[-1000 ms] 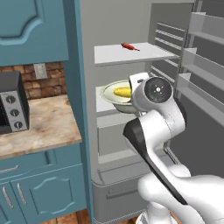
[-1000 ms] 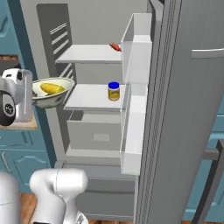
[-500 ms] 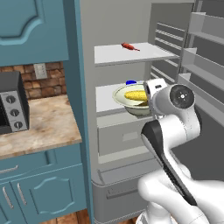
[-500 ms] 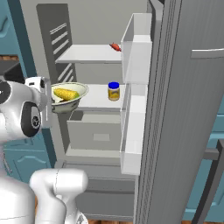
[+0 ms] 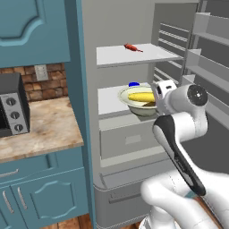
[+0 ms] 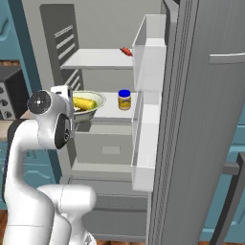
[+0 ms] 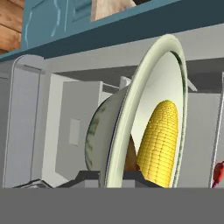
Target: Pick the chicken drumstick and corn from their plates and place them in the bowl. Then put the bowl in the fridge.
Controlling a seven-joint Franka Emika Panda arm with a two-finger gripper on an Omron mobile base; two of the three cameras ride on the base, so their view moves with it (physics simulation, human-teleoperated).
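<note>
My gripper (image 7: pixel 109 177) is shut on the rim of the pale cream-green bowl (image 5: pixel 139 105) (image 6: pixel 94 101) (image 7: pixel 146 94). It holds the bowl level with the front edge of the middle shelf (image 5: pixel 109 98) of the open fridge (image 5: pixel 134 134) (image 6: pixel 105 158). The yellow corn (image 5: pixel 141 95) (image 6: pixel 83 103) (image 7: pixel 160 142) lies in the bowl. The brown chicken drumstick (image 7: pixel 130 158) peeks out beside the corn. In the base views the white hand (image 5: pixel 166 95) (image 6: pixel 63 98) covers the fingers. The plates are out of view.
A blue-lidded jar (image 6: pixel 124 100) (image 5: pixel 133 84) stands on the middle shelf behind the bowl. A small red item (image 5: pixel 132 47) (image 6: pixel 125 51) lies on the top shelf. The fridge door (image 6: pixel 206 124) with its shelves stands open at right. A counter (image 5: pixel 40 129) with a toaster oven (image 5: pixel 11 107) lies left.
The arm has swung the bowl with the corn from beside the fridge's left edge into the opening, up to the middle shelf. The grip has stayed shut.
</note>
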